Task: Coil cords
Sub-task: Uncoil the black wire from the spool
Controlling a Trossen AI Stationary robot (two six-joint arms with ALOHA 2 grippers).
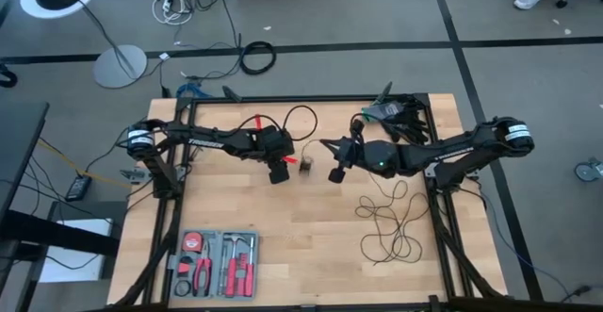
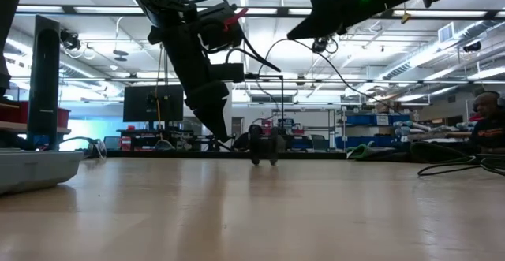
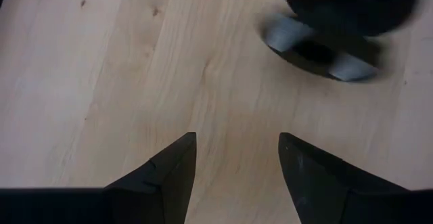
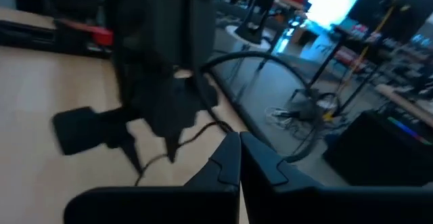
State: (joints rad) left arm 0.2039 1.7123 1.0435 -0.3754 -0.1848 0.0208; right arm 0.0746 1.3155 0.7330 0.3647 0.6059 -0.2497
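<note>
While right gripper [image 4: 239,158] fingers pinched on the thin cord, left gripper [image 3: 237,163] fingers apart; cord [image 1: 391,220] near table edge.

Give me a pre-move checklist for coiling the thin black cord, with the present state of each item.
1. Cord free to gather: ok. The thin black cord lies in loose loops on the table, right of centre.
2. Right gripper on the cord: ok. Its fingers are shut, raised above the table, and the wire is pinched between them.
3. Left gripper ready: ok. It is open with nothing between its fingers, low over bare wood.
4. Small black object between the grippers: cannot tell what it is.
5. Tool case out of the way: ok, at the near left edge, apart from the cord.
</note>
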